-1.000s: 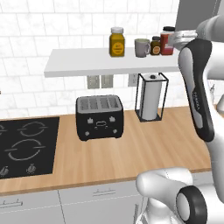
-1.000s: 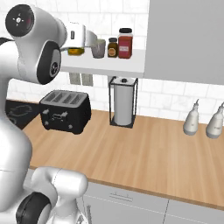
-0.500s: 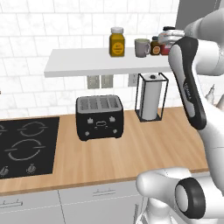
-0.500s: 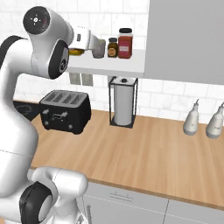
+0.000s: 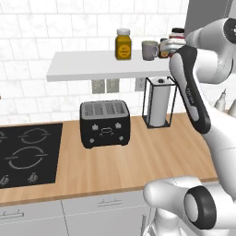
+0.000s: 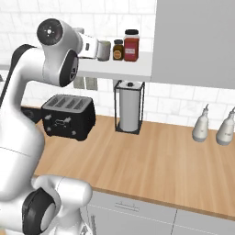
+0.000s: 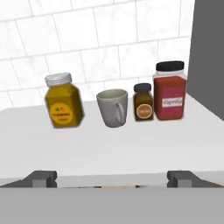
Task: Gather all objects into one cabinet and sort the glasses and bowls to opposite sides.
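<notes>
The hand [image 7: 112,179] is wide open and nothing is held. The grey mug [image 7: 112,107] should be met straight on, between the yellow jar [image 7: 64,106] and small jar [image 7: 143,102], neither being bumped.

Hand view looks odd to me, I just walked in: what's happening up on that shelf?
The arm has raised its tool, jaws wide open and holding nothing, to the white shelf. It faces the grey mug, which stands untouched between the yellow jar and a small brown jar, with a red jar beyond.
</notes>
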